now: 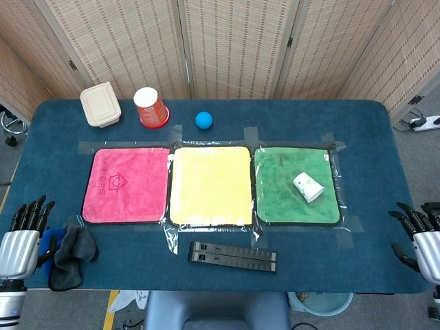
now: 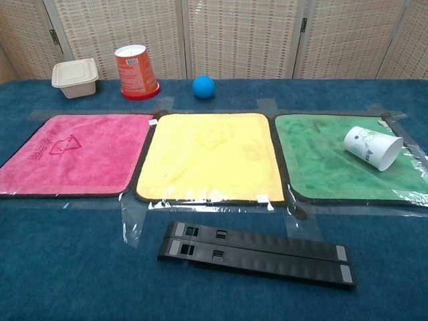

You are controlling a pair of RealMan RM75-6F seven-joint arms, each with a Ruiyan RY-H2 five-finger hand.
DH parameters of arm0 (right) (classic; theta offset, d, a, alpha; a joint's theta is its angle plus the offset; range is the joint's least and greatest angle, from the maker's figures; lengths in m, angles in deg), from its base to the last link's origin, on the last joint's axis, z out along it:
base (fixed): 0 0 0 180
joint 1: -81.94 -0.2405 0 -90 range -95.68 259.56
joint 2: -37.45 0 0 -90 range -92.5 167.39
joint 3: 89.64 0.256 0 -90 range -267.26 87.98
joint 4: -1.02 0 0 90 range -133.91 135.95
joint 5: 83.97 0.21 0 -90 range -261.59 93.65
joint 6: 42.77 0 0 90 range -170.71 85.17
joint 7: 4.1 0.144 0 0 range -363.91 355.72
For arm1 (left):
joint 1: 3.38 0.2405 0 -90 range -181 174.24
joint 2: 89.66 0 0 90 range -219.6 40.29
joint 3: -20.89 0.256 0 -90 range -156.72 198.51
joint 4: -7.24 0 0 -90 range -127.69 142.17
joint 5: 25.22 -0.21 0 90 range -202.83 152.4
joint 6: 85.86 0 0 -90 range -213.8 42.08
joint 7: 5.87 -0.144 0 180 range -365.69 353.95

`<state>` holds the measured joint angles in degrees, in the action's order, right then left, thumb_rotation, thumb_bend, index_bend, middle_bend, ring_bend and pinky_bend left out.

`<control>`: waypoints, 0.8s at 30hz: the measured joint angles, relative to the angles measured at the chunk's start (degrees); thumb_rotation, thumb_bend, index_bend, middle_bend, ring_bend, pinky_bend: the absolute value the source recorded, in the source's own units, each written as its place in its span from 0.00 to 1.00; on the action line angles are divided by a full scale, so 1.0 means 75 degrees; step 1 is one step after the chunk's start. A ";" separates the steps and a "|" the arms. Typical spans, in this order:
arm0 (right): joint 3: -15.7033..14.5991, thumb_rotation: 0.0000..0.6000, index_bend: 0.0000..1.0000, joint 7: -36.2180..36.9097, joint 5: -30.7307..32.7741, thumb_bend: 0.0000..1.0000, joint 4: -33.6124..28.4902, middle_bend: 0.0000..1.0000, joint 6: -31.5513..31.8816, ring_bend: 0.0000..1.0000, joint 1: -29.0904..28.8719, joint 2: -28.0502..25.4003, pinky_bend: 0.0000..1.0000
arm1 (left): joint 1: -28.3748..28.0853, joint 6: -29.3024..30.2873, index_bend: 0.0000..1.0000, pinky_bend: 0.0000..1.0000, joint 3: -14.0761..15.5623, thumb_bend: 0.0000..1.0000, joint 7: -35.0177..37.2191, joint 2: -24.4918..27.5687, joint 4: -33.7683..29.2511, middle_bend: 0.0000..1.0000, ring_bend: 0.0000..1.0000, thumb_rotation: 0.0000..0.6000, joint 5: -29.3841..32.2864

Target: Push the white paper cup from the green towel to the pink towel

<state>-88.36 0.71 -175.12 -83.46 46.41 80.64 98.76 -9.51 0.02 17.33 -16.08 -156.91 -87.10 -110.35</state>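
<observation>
While white paper cup (image 1: 308,187) lies tipped on green towel (image 1: 278,199), pink towel (image 1: 127,185) sits far left. Left hand (image 1: 17,244) and right hand (image 1: 426,237) at near corners, fingers spread, holding nothing.

Pink towel (image 1: 126,185), yellow towel (image 1: 210,185), green towel (image 1: 295,185) lie across a dark blue table (image 1: 206,113). Upper left, an orange-red cup (image 1: 150,107); a blue ball (image 1: 203,119) beside it.

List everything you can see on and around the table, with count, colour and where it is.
paper cup: 1, white, on its side on the green towel
towels: 3; pink towel left, yellow towel middle, green towel right
lidded box: 1, cream, back left
tub: 1, orange, upside down beside the box
ball: 1, blue, behind the yellow towel
black bars: 2, front centre
cloth: 1, dark grey, front left edge
left hand: open, front left corner
right hand: open, front right corner
</observation>
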 measured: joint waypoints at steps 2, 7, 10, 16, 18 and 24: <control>0.0036 1.00 0.22 -0.0046 0.0078 0.34 0.0095 0.18 -0.0118 0.23 -0.0052 0.0018 0.11 | -0.0006 -0.0012 0.07 0.00 0.0008 0.58 -0.0024 -0.0008 -0.0019 0.03 0.04 1.00 -0.0004; 0.0187 1.00 0.22 -0.0138 0.0299 0.34 0.0373 0.18 -0.0529 0.22 -0.0305 0.0097 0.11 | 0.0001 0.0005 0.07 0.00 0.0027 0.58 -0.0049 -0.0004 -0.0063 0.03 0.04 1.00 -0.0025; 0.0318 1.00 0.22 -0.0191 0.0504 0.34 0.0603 0.17 -0.0887 0.21 -0.0525 0.0174 0.11 | 0.0007 0.0013 0.07 0.00 0.0028 0.58 -0.0055 0.0000 -0.0074 0.03 0.04 1.00 -0.0020; 0.0569 1.00 0.22 -0.0166 0.0783 0.34 0.1247 0.15 -0.1825 0.18 -0.1199 0.0462 0.11 | 0.0032 0.0036 0.07 0.00 0.0055 0.58 -0.0043 0.0035 -0.0121 0.03 0.04 1.00 -0.0040; 0.0630 1.00 0.22 -0.0137 0.0827 0.34 0.1518 0.15 -0.2120 0.17 -0.1442 0.0599 0.11 | 0.0048 0.0063 0.07 0.00 0.0055 0.58 -0.0035 0.0053 -0.0136 0.03 0.04 1.00 -0.0038; 0.0797 1.00 0.22 -0.0018 0.0912 0.25 0.2438 0.14 -0.3017 0.17 -0.2277 0.1145 0.11 | 0.0111 0.0153 0.07 0.00 0.0071 0.58 -0.0019 0.0153 -0.0241 0.03 0.04 1.00 -0.0057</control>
<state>-82.38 0.58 -168.27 -65.17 23.78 63.57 107.35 -8.68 1.17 17.86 -16.22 -155.77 -88.91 -110.78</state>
